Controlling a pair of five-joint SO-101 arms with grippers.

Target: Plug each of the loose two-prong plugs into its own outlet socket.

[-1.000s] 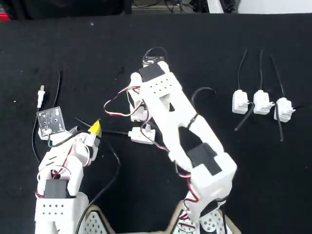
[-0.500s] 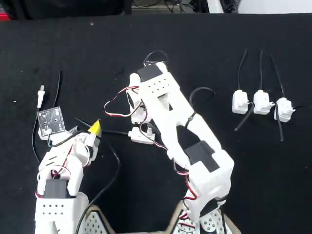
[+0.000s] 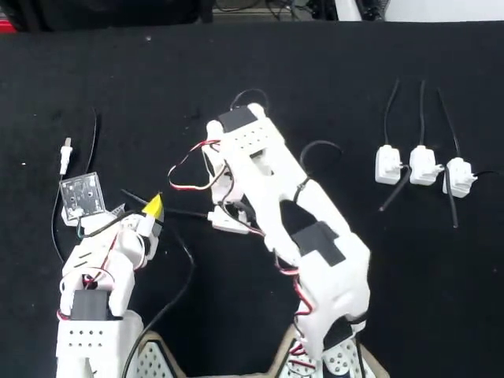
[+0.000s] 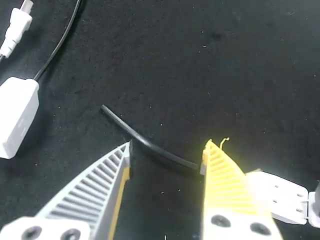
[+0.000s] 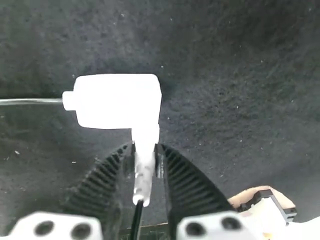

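Two arms work over the black cloth (image 3: 315, 63); findings run left to right.

At far left you have one loose plug (image 3: 66, 155), unseated, its prongs too small to make out. Just nearer lies one square outlet block (image 3: 83, 194), apart from that plug. Your left gripper (image 4: 166, 150) stands right of the block with its fingers spread wide and nothing held between them. One black cable (image 4: 150, 145) lies on the cloth across the gap, and its end passes out of sight behind the yellow finger. A white piece (image 4: 280, 197) beyond that finger is cut off by the frame edge and cannot be identified.

At centre, the right arm (image 3: 283, 197) covers its own gripper from above, and most of the centre socket (image 3: 224, 221) shows past it. In the wrist view, your right gripper (image 5: 145, 148) is closed tight on the held plug (image 5: 146, 137), whose head touches one face of that socket. The prongs are hidden, so how deep the plug sits cannot be told.

At right, well apart from both arms, three white units stand in a row: first unit (image 3: 387, 165), second unit (image 3: 423, 165), third unit (image 3: 458, 177). Each has a thin black lead (image 3: 421, 102) running to the far side. From above, plug and socket cannot be told apart in any of them.

Count: one loose plug, one held plug, one square block, one centre socket, three units.
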